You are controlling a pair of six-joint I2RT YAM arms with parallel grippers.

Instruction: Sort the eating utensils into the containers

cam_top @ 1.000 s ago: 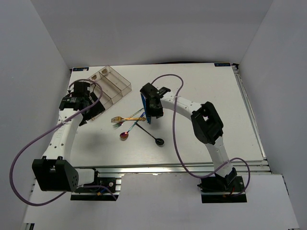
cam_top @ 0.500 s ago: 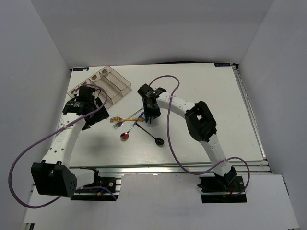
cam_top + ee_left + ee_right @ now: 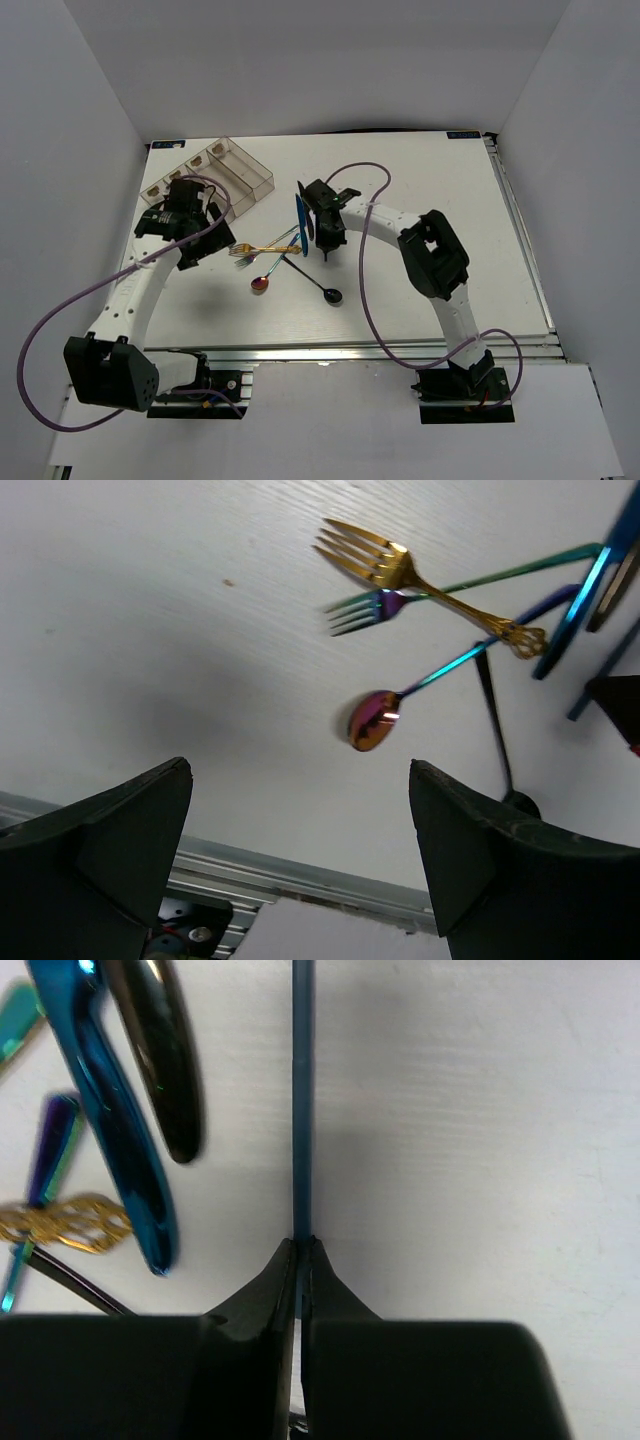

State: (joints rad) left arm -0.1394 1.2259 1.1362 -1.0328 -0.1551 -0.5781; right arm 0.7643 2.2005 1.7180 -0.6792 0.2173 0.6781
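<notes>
My right gripper (image 3: 302, 1245) is shut on a slim blue chopstick (image 3: 302, 1100) that lies on the table, running straight away from the fingertips. Left of it lie a blue knife (image 3: 110, 1120) and a black knife (image 3: 160, 1060). In the top view this gripper (image 3: 325, 243) sits just right of the blue knife (image 3: 301, 222). A gold fork (image 3: 400, 565), an iridescent fork (image 3: 368, 608), an iridescent spoon (image 3: 372, 720) and a black spoon (image 3: 333, 294) lie crossed in a loose pile. My left gripper (image 3: 300, 820) hangs open above bare table, left of the pile. The clear organiser tray (image 3: 250, 180) stands at the back left.
The table's near metal rail (image 3: 300, 885) runs along the front edge. White walls close in the table on three sides. Purple cables (image 3: 365, 290) loop off both arms.
The right gripper's jaws have closed on the blue chopstick, and it has shifted a little to the right. The left gripper has swung slightly toward the pile, still open.
</notes>
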